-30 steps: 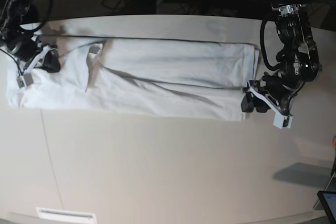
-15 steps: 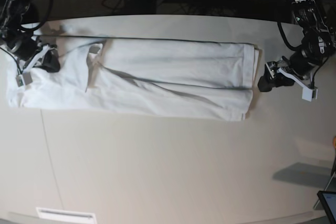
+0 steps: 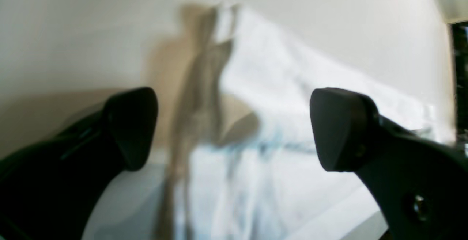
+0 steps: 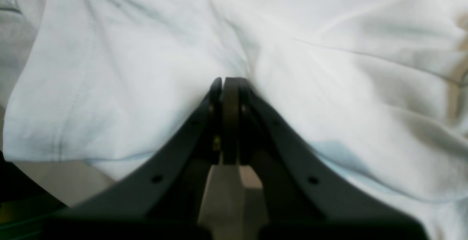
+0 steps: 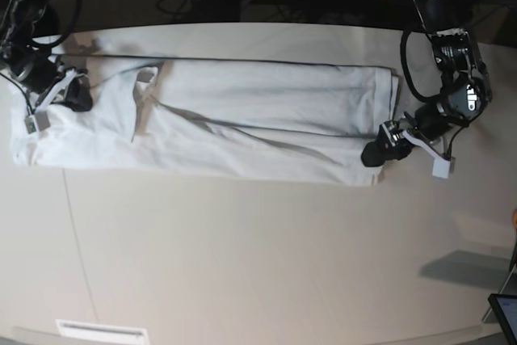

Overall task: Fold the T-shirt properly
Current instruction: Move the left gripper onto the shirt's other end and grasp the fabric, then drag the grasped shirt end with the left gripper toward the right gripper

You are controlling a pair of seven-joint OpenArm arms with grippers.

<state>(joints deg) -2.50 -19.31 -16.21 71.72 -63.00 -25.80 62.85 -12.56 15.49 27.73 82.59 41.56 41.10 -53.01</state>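
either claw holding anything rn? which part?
Right claw is shut on the white cloth T-shirt, apparently pinching a fold near the sleeve-and-collar end. Left claw is open at the hem end, holding nothing.

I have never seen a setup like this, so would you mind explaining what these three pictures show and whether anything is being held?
This is a robot with two arms at a table. One picture looks down on the whole scene; the other two come from cameras on each wrist. A white T-shirt, already folded into a long band, lies flat on the table. The right end effector, on the overhead view's left, is shut and sits on the cloth at the sleeve end, though a pinch cannot be confirmed. The left end effector, at the hem end, is wide open and holds nothing; its blurred view shows the shirt's edge between the fingers.
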